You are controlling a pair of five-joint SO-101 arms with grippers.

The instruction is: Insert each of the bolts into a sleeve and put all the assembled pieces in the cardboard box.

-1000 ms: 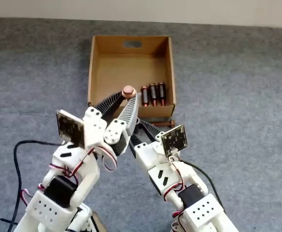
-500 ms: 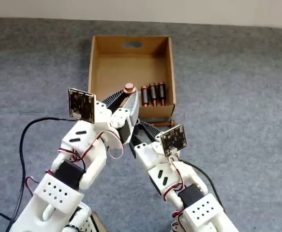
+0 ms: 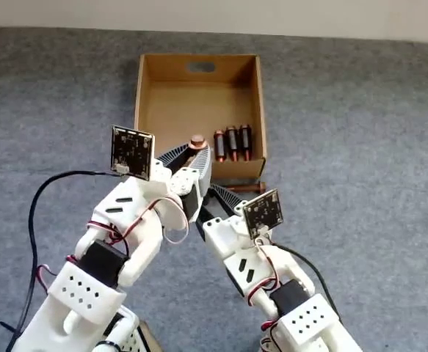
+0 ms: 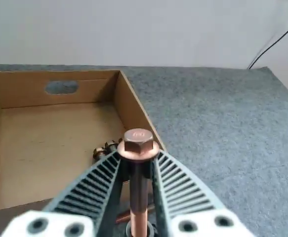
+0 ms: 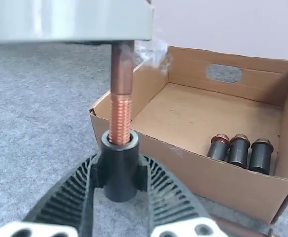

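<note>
- The grey tabletop [image 3: 360, 147] carries an open cardboard box [image 3: 177, 110].
- The left fingers [image 4: 97, 182] are clamped on an upright bolt [image 4: 139, 143], just under its head.
- The right fingers [image 5: 74, 197] grip a black sleeve [image 5: 119, 177] just outside the box's near wall.
- Three assembled pieces [image 3: 233, 143] sit side by side inside the box against that wall.
- The bolt's threaded tip sits in the sleeve's mouth.

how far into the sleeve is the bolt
Barely in: the bolt has its threaded tip in the mouth of the sleeve, with most of the thread and the smooth shank showing above it.
</note>
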